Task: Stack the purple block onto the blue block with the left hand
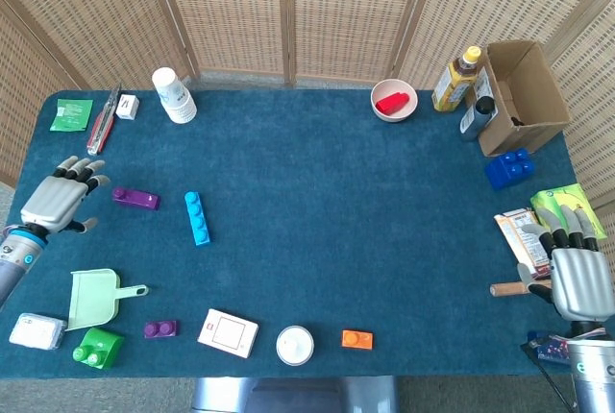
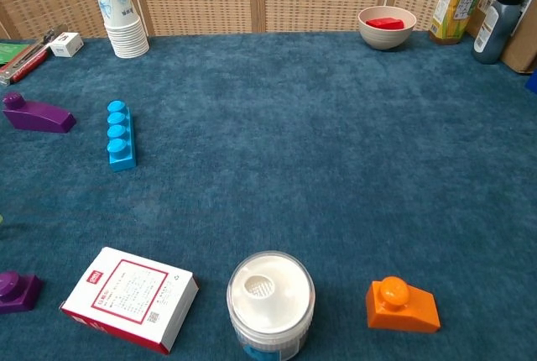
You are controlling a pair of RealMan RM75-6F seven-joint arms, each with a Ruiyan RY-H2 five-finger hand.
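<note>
The left hand (image 1: 60, 204) hovers at the left edge of the blue carpeted table (image 1: 327, 202), empty, with its fingers spread and pointing toward the long purple block with one stud (image 1: 135, 199), which lies just beside the fingertips but apart from them. The chest view does not show this hand at all; there the purple block (image 2: 35, 114) is wholly in view near the left border. A little further right lies the light blue four-stud block (image 1: 197, 217), flat on the table and separate from the purple one. Near the front edge, a second small purple brick (image 1: 159, 329) sits between a green brick (image 1: 97, 348) and a white card box with a red frame (image 1: 229, 333); in the chest view this small brick is cut off. The right hand (image 1: 575, 277) hovers at the far right edge, empty with fingers extended, and it covers part of a wooden-handled tool (image 1: 506, 289), so I cannot identify that tool.
</note>
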